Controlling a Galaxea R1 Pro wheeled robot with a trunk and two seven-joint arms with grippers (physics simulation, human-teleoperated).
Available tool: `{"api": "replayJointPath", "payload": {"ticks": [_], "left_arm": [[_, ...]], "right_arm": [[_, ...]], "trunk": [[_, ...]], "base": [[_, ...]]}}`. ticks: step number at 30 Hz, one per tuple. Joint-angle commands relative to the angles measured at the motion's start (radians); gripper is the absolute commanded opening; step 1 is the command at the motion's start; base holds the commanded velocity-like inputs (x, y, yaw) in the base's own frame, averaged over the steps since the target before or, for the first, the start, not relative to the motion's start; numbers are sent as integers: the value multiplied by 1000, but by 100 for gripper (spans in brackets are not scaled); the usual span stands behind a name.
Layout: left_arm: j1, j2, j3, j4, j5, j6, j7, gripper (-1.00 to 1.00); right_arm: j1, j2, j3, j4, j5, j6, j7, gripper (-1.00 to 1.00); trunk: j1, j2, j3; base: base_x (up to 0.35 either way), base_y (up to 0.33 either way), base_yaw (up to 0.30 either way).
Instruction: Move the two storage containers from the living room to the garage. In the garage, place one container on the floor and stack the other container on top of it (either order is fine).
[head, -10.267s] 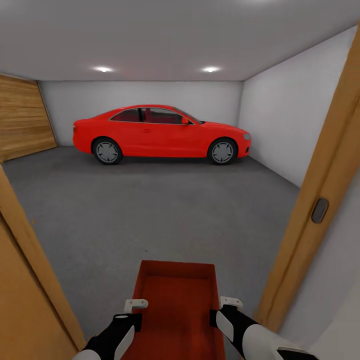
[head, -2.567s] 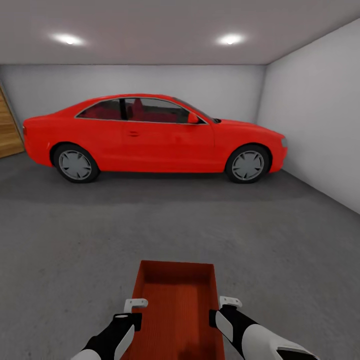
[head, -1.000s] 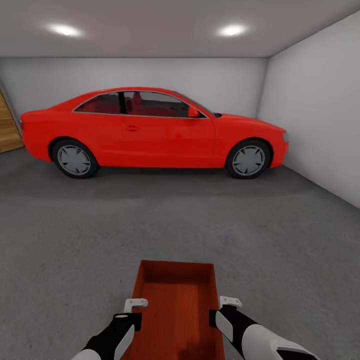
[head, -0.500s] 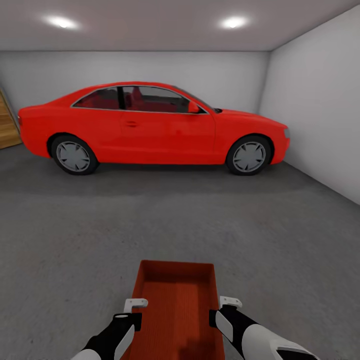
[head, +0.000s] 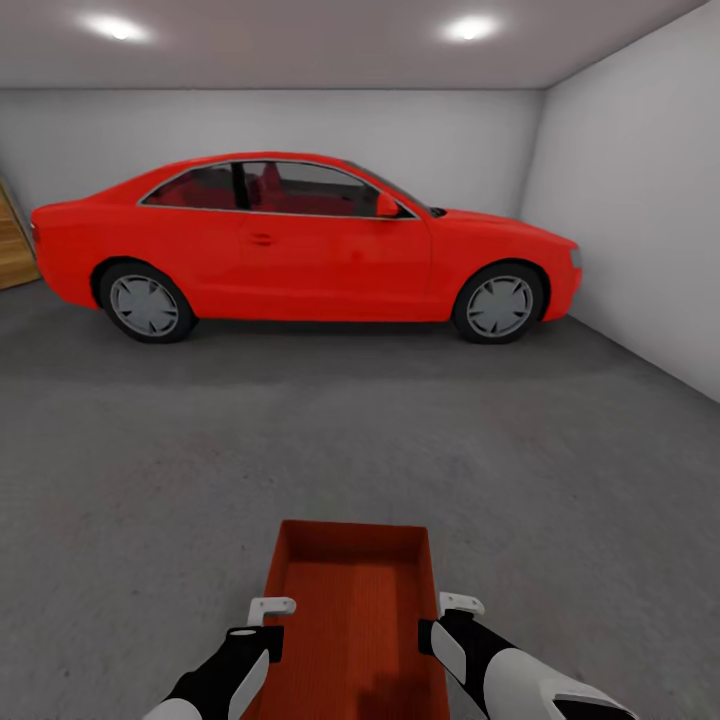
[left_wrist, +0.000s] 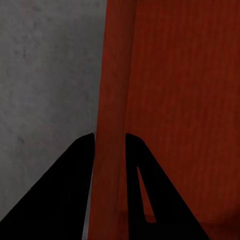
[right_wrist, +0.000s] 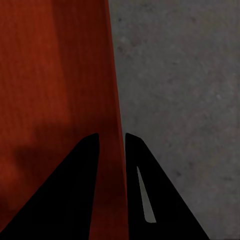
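garage floor (head: 200, 450) lies ahead; left gripper (left_wrist: 109, 137) and right gripper (right_wrist: 112, 136) each clamp a side wall of the storage container (head: 352, 600), keeping it level for carrying.

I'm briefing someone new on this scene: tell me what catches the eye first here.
The big red car dominates, parked side-on against the far white wall of the garage. Next comes the red-orange storage container, carried low in front of the robot above the grey concrete floor, with the left gripper and right gripper each clamping a side wall between dark fingers.
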Motion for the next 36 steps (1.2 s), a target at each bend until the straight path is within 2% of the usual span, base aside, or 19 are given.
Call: {"api": "replayJointPath", "payload": {"ticks": [1, 36], "left_arm": [[0, 1, -21, -2, 26, 2, -6, -100], [-1, 1, -22, -2, 26, 3, -6, -100]], "right_arm": [[0, 1, 17, -1, -27, 2, -4, -100], [0, 1, 17, -1, -27, 2, -4, -100]], "trunk": [[0, 0, -3], [0, 0, -58]], "base": [[0, 0, 0], [0, 0, 0]]}}
